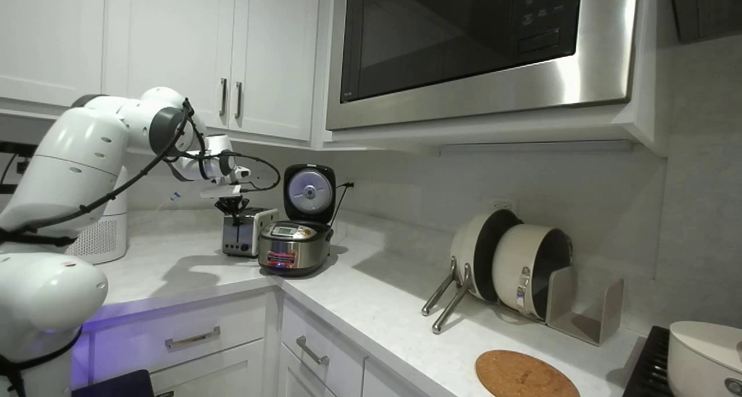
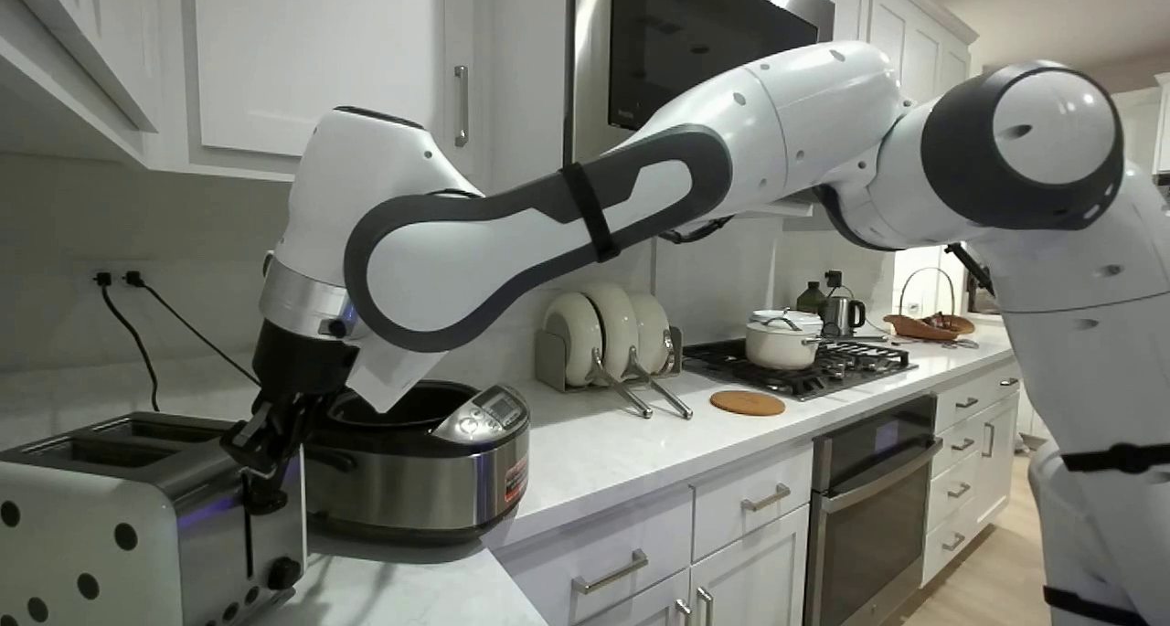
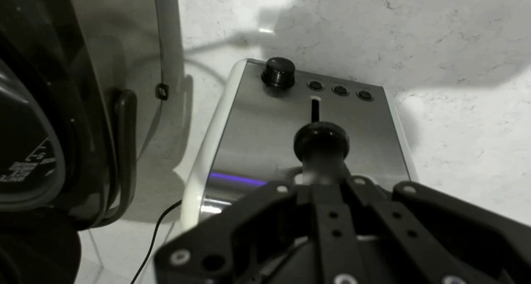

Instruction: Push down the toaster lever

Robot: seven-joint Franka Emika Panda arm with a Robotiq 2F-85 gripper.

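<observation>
Boxy silver-grey toaster [image 3: 265, 141]: wrist view, three o'clock of round silver cooker [image 3: 108, 52]
Black fingers [image 3: 327, 197]: together, empty, there at six o'clock of round black lever [image 3: 321, 135]
Red rectangular cooker label [image 1: 281, 259]: writing illegible

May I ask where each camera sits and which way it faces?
An exterior view: near the stove, facing the toaster; much of the arm shows.
An exterior view: beside the toaster, facing along the counter toward the stove; the arm spans it.
Wrist view: above the toaster, looking down at its lever; only the pincer shows.
Both exterior views share the toaster and pans.
</observation>
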